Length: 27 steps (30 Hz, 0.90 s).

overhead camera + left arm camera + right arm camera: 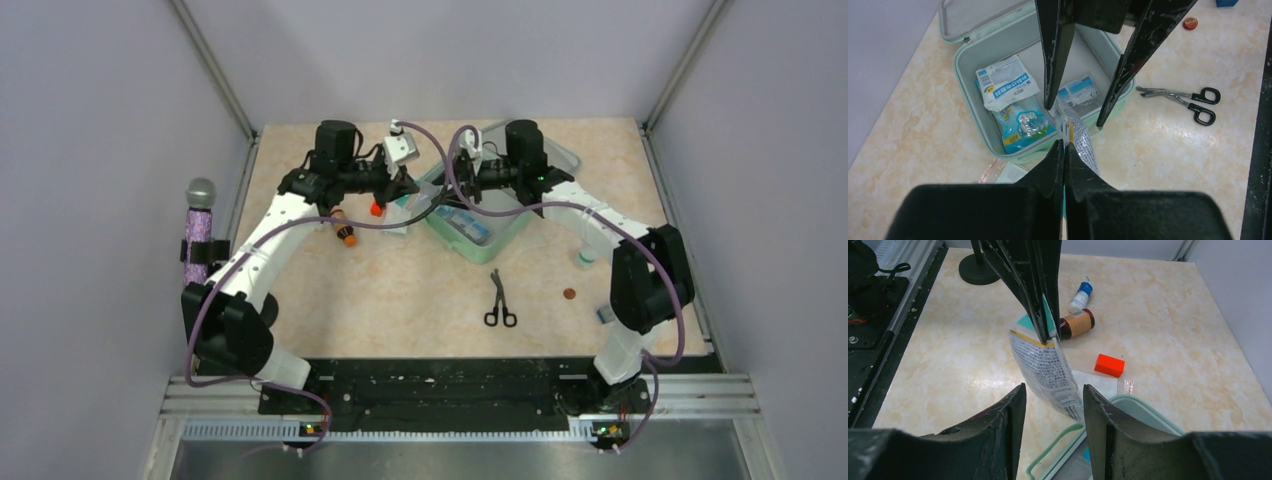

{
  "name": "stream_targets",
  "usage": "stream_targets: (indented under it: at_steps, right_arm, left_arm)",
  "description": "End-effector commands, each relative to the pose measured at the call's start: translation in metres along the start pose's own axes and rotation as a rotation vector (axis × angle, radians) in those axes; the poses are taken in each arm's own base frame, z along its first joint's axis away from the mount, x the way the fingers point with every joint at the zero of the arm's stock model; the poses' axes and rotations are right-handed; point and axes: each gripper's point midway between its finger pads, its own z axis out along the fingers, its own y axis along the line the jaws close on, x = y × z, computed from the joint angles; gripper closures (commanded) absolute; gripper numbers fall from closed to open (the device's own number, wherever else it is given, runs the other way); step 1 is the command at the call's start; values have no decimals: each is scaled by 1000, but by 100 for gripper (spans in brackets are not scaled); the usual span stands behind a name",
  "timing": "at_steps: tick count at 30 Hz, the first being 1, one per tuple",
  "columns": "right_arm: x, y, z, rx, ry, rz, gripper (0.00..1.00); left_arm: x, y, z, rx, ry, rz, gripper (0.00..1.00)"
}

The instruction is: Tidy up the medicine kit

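Observation:
The mint-green medicine case (964, 59) lies open with several packets inside, among them a blue one (1023, 122). My left gripper (1064, 143) is shut on a silver printed packet (1082, 142) and holds it hanging over the case's near rim. In the right wrist view the packet (1045, 370) dangles from the left fingers (1040, 305). My right gripper (1053, 390) is open, its jaws on either side of the packet's lower end without touching it. From above, both grippers (405, 188) (458, 180) meet at the case's (505, 235) left edge.
Black scissors (500, 300) lie in front of the case. A brown bottle (1077, 323), a white blue-capped bottle (1081, 294), a red box (1109, 365) and a white pad (1098, 385) lie left of it. A small red cap (569, 294) and a white bottle (587, 258) lie to the right.

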Motion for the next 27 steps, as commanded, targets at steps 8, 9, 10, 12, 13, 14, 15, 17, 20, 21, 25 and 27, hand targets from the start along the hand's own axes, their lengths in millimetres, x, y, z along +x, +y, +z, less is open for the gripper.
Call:
stream_targets:
  at_steps: [8,9,10,12,13,14,15,17,20,21,25,27]
  right_arm:
    - [-11,-14,3,43,-16,-47,82]
    - [-10,-13,2,49,-11,-38,86]
    - [-9,-14,2,56,-6,-29,91]
    - [-7,-14,0,71,6,-5,98]
    - [-7,-16,-2,84,13,4,100]
    - [-4,-18,-5,101,25,17,100]
    - [-1,-21,-10,128,42,34,100]
    - [6,-32,-23,199,78,64,100]
    - [31,-50,-52,357,196,142,100]
    - [41,-57,-63,421,248,150,100]
    - [89,-77,-112,711,491,200,100]
    - [112,-76,-129,798,588,249,100]
  left_arm:
    - [-38,14,-4,-78,-125,49,100]
    - [-38,15,-4,-84,-126,44,100]
    - [-37,16,-3,-92,-123,35,100]
    - [-34,20,-3,-110,-112,21,97]
    - [-33,22,-4,-123,-104,19,90]
    - [-32,24,-5,-140,-94,20,83]
    - [-28,28,-6,-168,-76,15,73]
    - [-22,36,-11,-229,-48,-5,57]
    - [-11,56,-24,-385,1,-71,42]
    - [-8,59,-28,-415,10,-90,41]
    - [7,60,-37,-476,35,-182,40]
    - [15,59,-39,-495,49,-228,41]
